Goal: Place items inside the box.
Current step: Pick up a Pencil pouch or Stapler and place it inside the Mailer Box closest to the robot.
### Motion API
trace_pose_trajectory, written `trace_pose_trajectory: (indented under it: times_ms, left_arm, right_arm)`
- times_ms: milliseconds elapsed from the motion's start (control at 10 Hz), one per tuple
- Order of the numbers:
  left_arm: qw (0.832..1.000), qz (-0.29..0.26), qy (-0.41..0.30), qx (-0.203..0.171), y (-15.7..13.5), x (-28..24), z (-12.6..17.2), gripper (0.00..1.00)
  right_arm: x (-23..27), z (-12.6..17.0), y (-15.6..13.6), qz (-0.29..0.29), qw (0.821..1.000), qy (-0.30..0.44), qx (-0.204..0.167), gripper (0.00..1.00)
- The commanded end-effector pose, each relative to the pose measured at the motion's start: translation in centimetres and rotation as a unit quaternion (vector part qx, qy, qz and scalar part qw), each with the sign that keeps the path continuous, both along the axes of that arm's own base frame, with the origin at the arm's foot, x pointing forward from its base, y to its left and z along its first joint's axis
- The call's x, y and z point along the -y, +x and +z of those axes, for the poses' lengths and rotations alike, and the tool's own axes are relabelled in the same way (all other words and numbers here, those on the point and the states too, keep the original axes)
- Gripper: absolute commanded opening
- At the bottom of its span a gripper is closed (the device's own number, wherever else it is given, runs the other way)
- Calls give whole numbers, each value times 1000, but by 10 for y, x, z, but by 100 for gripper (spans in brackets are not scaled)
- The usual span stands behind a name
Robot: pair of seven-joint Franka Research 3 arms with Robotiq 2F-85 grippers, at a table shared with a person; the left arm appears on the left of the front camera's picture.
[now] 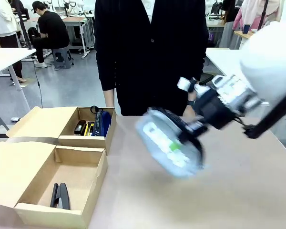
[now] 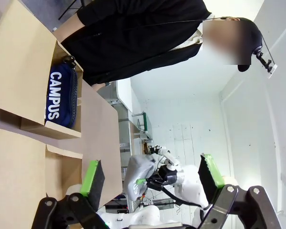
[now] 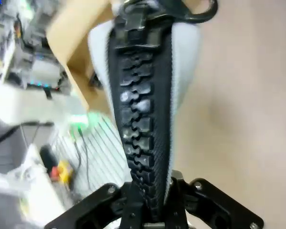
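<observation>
Grey case [image 1: 169,148] hangs above the bench [image 1: 205,200], well right of the near box [image 1: 93,191], clamped at its zip edge by the right gripper [image 1: 193,131]; outline blurred. Risk: so thin a hold may let it twist or slip, or its low end may catch the box wall. Near box holds just a stapler [image 1: 61,195], plenty of room; the box behind it is crowded by the navy case [image 1: 102,123]. Left gripper [image 2: 151,179] wide, holding nothing.
</observation>
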State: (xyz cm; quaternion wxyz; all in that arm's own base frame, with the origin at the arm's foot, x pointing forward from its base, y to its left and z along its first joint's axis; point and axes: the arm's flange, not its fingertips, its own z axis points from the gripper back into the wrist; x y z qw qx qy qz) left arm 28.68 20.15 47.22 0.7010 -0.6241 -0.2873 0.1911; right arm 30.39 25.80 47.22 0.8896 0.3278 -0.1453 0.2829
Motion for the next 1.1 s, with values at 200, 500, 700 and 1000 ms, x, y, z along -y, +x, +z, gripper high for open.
trace_pose_trajectory:
  times_ms: [200,500,700,1000]
  left_arm:
    - [1000,2,-3,13,-3,4,-1,100]
    - [1000,2,-3,13,-3,4,-1,100]
    - [1000,2,-3,13,-3,4,-1,100]
    - [1000,2,-3,13,-3,4,-1,100]
  right_arm:
    - [-133,-50,2,-104,993,55,-16,0]
    - [-106,-29,-13,-122,991,46,-4,0]
    - [-126,-47,-14,-100,994,45,-16,5]
    - [-180,-6,-49,-243,949,166,-112,5]
